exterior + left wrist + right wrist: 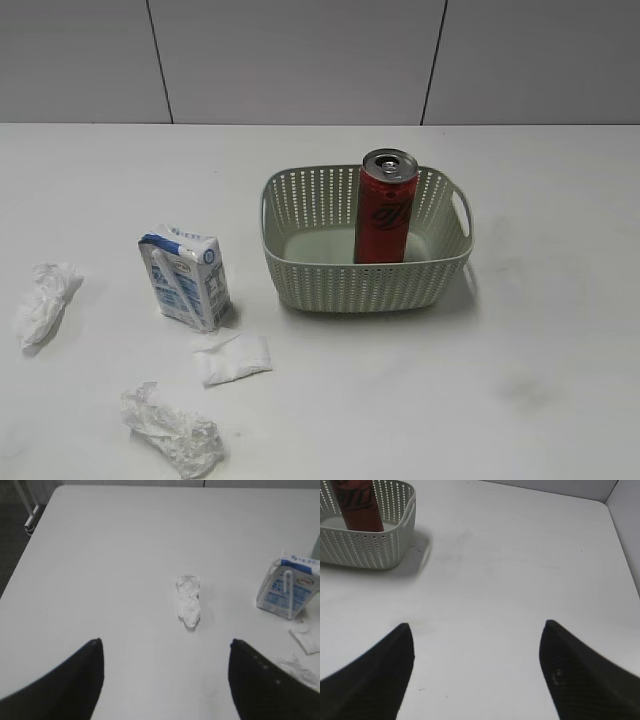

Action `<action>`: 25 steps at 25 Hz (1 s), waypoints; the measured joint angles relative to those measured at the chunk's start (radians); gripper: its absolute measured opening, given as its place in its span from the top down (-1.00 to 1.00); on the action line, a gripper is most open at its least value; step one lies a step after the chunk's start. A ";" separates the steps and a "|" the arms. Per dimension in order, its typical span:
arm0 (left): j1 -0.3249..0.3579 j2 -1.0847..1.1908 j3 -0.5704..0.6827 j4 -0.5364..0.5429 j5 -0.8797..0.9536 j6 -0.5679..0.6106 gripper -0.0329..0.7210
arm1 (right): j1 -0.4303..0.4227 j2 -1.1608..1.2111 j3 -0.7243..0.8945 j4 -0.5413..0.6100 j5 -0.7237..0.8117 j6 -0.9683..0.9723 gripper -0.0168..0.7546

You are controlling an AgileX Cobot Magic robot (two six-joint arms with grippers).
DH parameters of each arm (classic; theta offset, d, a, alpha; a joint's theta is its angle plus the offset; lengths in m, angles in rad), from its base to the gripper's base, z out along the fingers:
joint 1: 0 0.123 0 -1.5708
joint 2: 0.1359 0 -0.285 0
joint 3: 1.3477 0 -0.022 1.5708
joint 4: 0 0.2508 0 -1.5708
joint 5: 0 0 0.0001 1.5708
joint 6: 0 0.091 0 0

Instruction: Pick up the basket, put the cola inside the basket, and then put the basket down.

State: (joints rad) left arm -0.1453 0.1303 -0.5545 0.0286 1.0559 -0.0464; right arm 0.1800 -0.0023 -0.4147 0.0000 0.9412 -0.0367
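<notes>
The pale sage-green basket (330, 280) rests on the white table, right of centre. The red cola can (384, 212) stands upright inside it. Both show at the top left of the right wrist view, the basket (370, 550) and the cola (357, 505). My left gripper (165, 642) is open and empty above bare table, far left of the basket. My right gripper (477, 625) is open and empty, some way to the right of the basket. Neither gripper shows in the exterior view.
A blue-and-white drink carton (185, 277) stands left of the basket, also in the left wrist view (287, 590). Crumpled white papers lie at the left (45, 300), front left (170, 430) and beside the carton (232, 358). One crumpled paper (188, 600) lies ahead of the left gripper.
</notes>
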 joint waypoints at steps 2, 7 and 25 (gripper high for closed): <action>0.000 -0.065 0.023 -0.005 -0.007 0.000 -0.64 | 0.000 0.000 0.000 0.000 0.000 0.000 -0.58; 0.000 -0.135 0.045 -0.010 -0.006 0.000 -0.64 | 0.000 0.000 0.001 0.000 0.000 0.000 -0.58; 0.000 -0.135 0.049 -0.010 -0.006 0.000 -0.64 | -0.109 0.000 0.001 0.014 0.000 0.002 -0.58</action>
State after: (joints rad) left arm -0.1453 -0.0044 -0.5051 0.0183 1.0500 -0.0464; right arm 0.0711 -0.0023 -0.4138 0.0137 0.9412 -0.0342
